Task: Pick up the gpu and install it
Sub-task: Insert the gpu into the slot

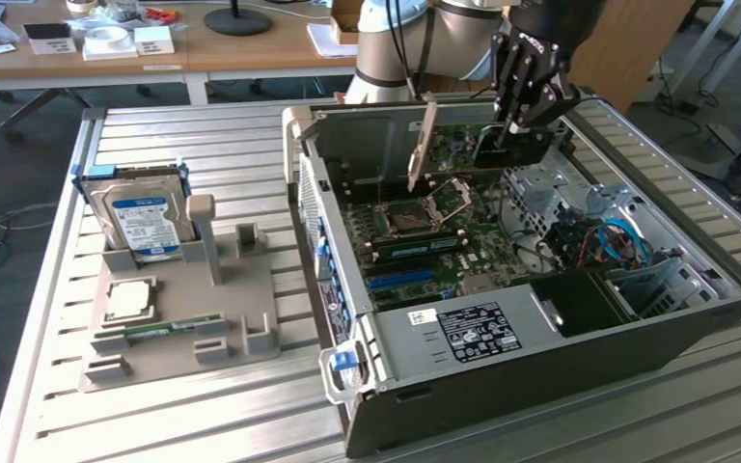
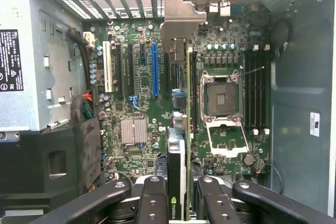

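case (image 1: 563, 318): lying open on its side on the slatted table (image 1: 216, 424), motherboard (image 1: 435, 231) facing up.
tray (image 1: 178, 338): sitting beside the case at the exterior view's left, carrying an upright hard drive (image 1: 142, 222), a cpu (image 1: 130, 297) and a memory stick (image 1: 171, 326).
gpu (image 2: 177, 150): hanging on edge over the motherboard, just beside the open cpu socket (image 2: 221, 97), bracket (image 2: 181, 17) pointing toward the case's rear wall; cannot tell whether it is sitting in a slot.
gripper (image 2: 182, 184): pointing down above the case, jaws pinching the gpu by both faces.
desk (image 1: 216, 53): standing behind the table, carrying small boxes (image 1: 151, 40).
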Robot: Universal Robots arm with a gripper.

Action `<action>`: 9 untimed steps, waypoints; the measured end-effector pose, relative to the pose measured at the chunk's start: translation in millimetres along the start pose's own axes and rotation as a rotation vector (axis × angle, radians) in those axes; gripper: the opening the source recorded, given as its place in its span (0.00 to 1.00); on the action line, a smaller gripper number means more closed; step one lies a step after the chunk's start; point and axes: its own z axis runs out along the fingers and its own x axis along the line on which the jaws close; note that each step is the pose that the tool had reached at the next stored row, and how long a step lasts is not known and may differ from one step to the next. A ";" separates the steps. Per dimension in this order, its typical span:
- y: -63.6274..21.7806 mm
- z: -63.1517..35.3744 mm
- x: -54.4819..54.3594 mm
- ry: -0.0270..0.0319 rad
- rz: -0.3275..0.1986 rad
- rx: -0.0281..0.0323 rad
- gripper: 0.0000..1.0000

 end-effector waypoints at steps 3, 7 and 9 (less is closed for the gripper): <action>0.0 0.0 0.0 0.0002 0.000 0.0000 0.27; 0.0 0.0 0.0 0.0002 0.000 0.0000 0.27; 0.0 0.0 0.0 0.0002 0.000 0.0000 0.27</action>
